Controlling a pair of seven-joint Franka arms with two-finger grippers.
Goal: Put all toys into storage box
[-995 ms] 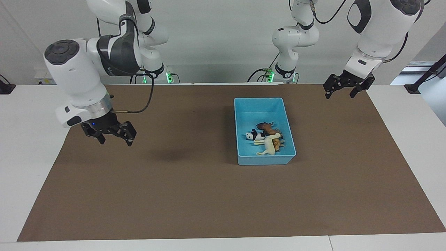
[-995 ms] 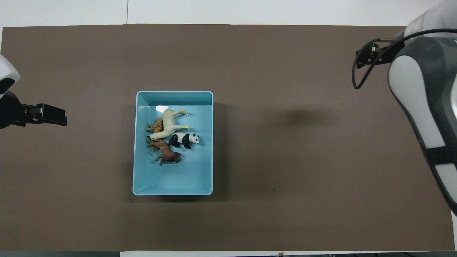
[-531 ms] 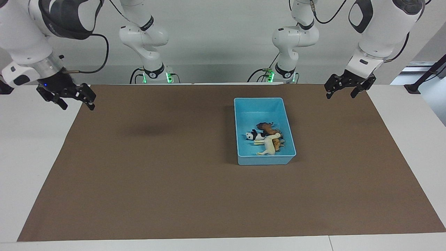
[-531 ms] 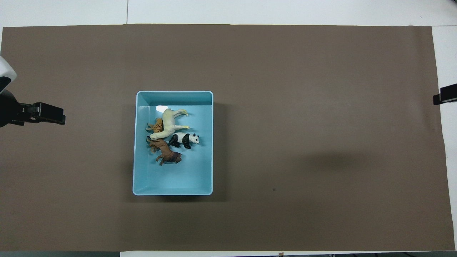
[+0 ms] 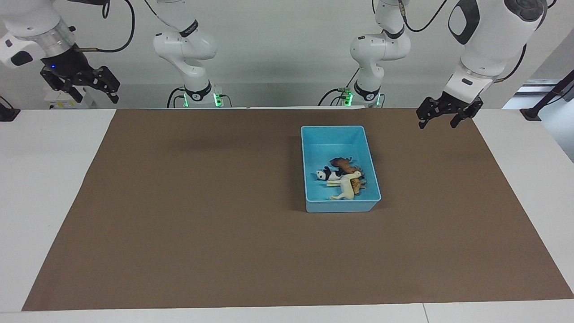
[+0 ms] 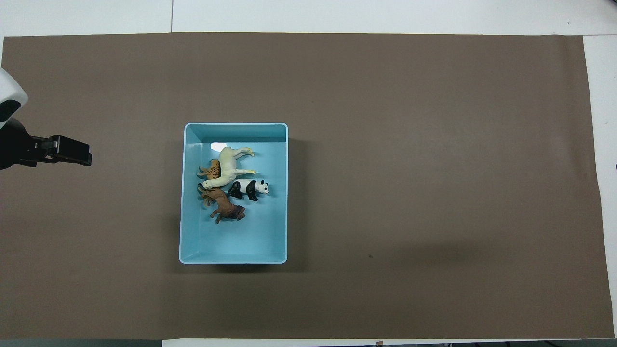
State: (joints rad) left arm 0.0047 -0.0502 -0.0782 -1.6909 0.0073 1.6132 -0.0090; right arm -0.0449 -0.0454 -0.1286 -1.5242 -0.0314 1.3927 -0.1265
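Note:
The light blue storage box (image 5: 334, 128) (image 6: 236, 124) stands on the brown mat, toward the left arm's end. Several toys lie together in it: a panda (image 5: 326, 174) (image 6: 249, 188), a cream long-necked animal (image 5: 346, 186) (image 6: 227, 166), a striped tiger (image 5: 357, 184) (image 6: 210, 168) partly under it, and a brown lion (image 5: 343, 164) (image 6: 224, 208). My left gripper (image 5: 437, 123) (image 6: 72, 151) hangs open and empty over the mat's side at the left arm's end. My right gripper (image 5: 98, 98) is raised high, open and empty, over the mat's side at the right arm's end. It is out of the overhead view.
The brown mat (image 5: 202, 215) (image 6: 409, 193) covers most of the white table (image 5: 40, 188). Both arm bases (image 5: 197, 94) stand at the robots' edge of the table. A black post (image 5: 545, 101) stands past the left arm's end.
The right gripper has risen and swung toward the right arm's end, leaving the overhead view. The left gripper has barely shifted. The toys and box have not moved.

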